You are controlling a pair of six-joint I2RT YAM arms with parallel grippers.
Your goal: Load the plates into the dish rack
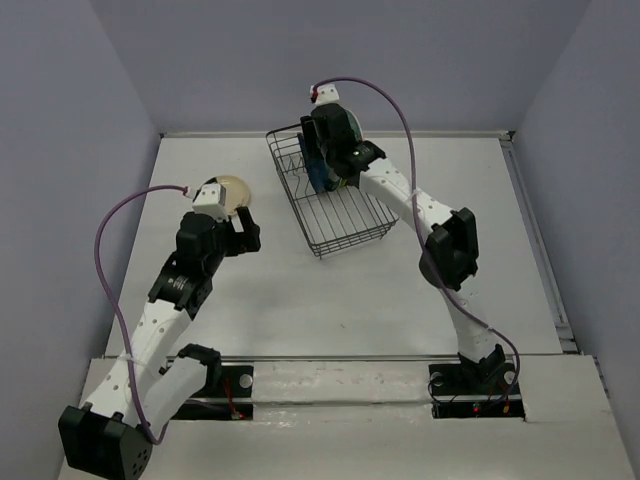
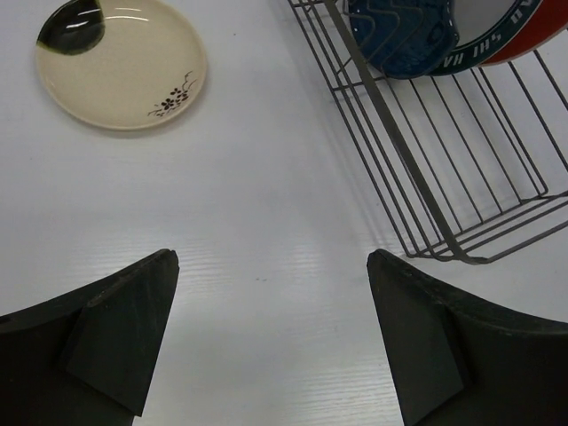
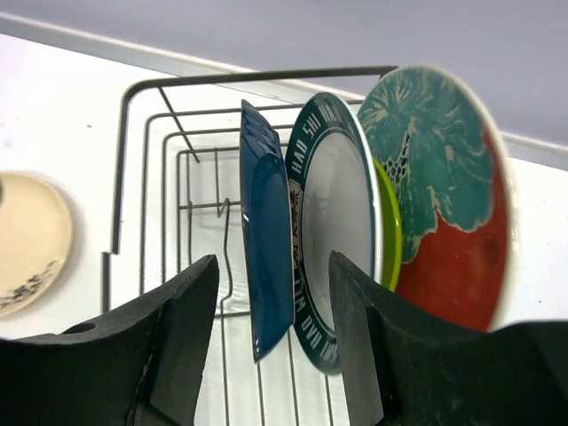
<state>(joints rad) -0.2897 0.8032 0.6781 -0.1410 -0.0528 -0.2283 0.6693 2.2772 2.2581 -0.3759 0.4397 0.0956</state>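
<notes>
Five plates in all. Four of them stand on edge in the dish rack [image 1: 345,215], packed side by side at its far end. Going left to right in the right wrist view, that's one dark blue plate [image 3: 266,257], one white plate with a lettered rim [image 3: 333,222], one lime green plate [image 3: 389,226] (only a sliver of it peeks out), and one red-and-teal plate [image 3: 439,195].

The fifth one, the cream plate [image 2: 124,67], lies flat on the tabletop [image 2: 266,177], well off to the left of the rack. It's got a little black flower mark and a dark smear on its rim.

There's just the one rack. It's black wire and sits a bit skewed toward the far middle of the tabletop.

The right fingers [image 3: 177,337] are spread apart right at the rack, with the blue plate's lower edge showing in the gap between them. Can't tell if either finger touches a plate.

The left fingers [image 2: 124,328] are also wide apart and hold nothing. They hover over the tabletop, with the cream plate ahead on one side and the rack's corner on the other.
</notes>
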